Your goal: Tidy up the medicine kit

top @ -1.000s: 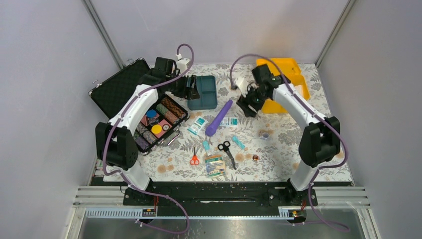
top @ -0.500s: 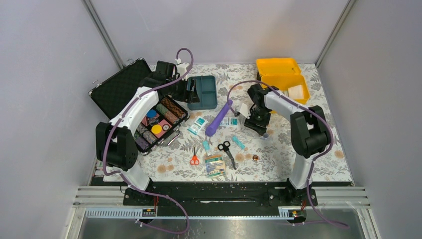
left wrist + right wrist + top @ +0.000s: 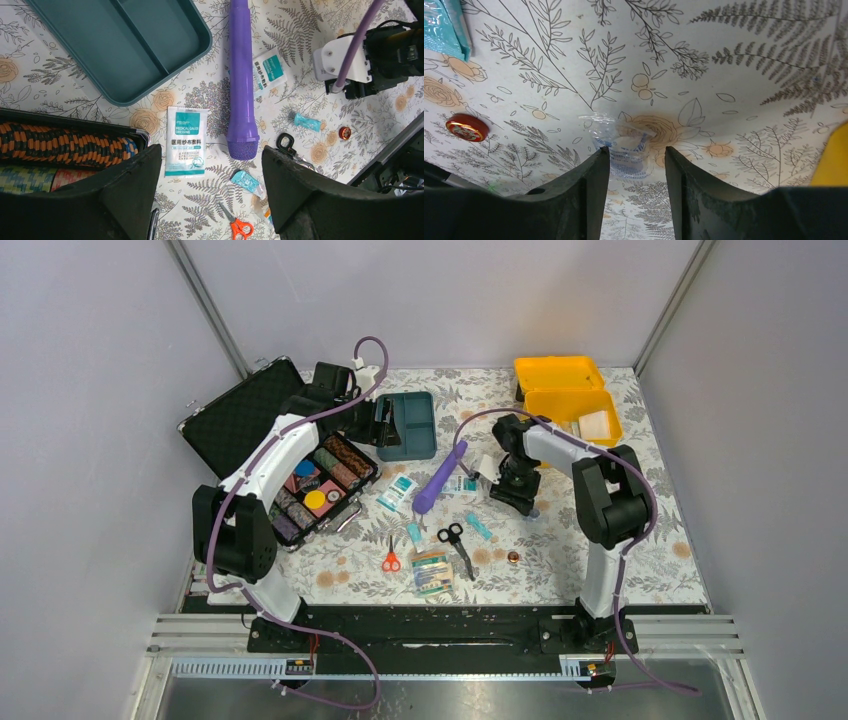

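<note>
Right now the medicine kit (image 3: 556, 398) sits upper right in the top view, at the back of the bench (image 3: 640, 560). Its lid is open and there's something white inside. Its teal tray (image 3: 415, 430) is out of the box, flat on the bench at upper centre, well apart from the kit.

R tool (image 3: 636, 150) is down at bench level, centre-right in the top view, below-left of the kit. In its wrist view the fingers are apart, straddling a small clear plastic item (image 3: 624, 145). The frame-left finger looks to touch it and the other shows a sliver of gap, so it's not clamped. A red cap (image 3: 466, 127) lies at frame left, w/ a teal wrapper (image 3: 446, 25) in the upper left corner.

L tool (image 3: 211, 155) hangs above the bench by the tray's left edge in the top view, fingers wide apart w/ nothing between them. Below it, its wrist view shows:
- a dressing packet (image 3: 184, 141) at lower centre
- a purple stick (image 3: 241, 75) just beside it to the right
- a 2nd packet (image 3: 269, 70) against the stick's far side

A black case (image 3: 290, 455) w/ coloured rolls lies open at the left of the top view. Red scissors (image 3: 391, 558) and black scissors (image 3: 455, 540) lie at lower centre.
</note>
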